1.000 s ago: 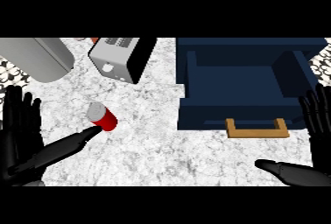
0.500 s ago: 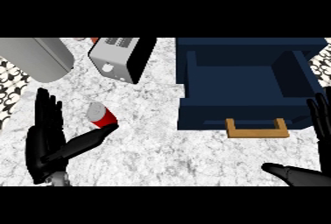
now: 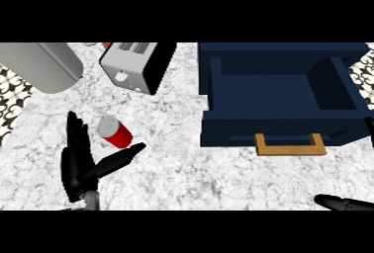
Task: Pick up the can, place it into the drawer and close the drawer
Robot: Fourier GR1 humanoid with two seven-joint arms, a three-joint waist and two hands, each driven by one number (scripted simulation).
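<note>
Marble counter [image 3: 219, 178], drawer [image 3: 277, 94] open at right. Can [image 3: 116, 132] lies left, well apart from it. Left hand [image 3: 80, 163] spread wide, thumb just beside can, contact unclear. Best: bracket can, curl round. Right hand [image 3: 343, 202] at edge, fingers mostly hidden.

No text, label, brand, number or sign can be read anywhere in the frame. The red can [image 3: 116, 132] at centre left shows only a plain red side and a grey top, and the grey toaster [image 3: 136, 65] at the upper left carries a small pale mark on its side that is too small to make out. The dark blue drawer [image 3: 281, 94] at the upper right has bare faces.
</note>
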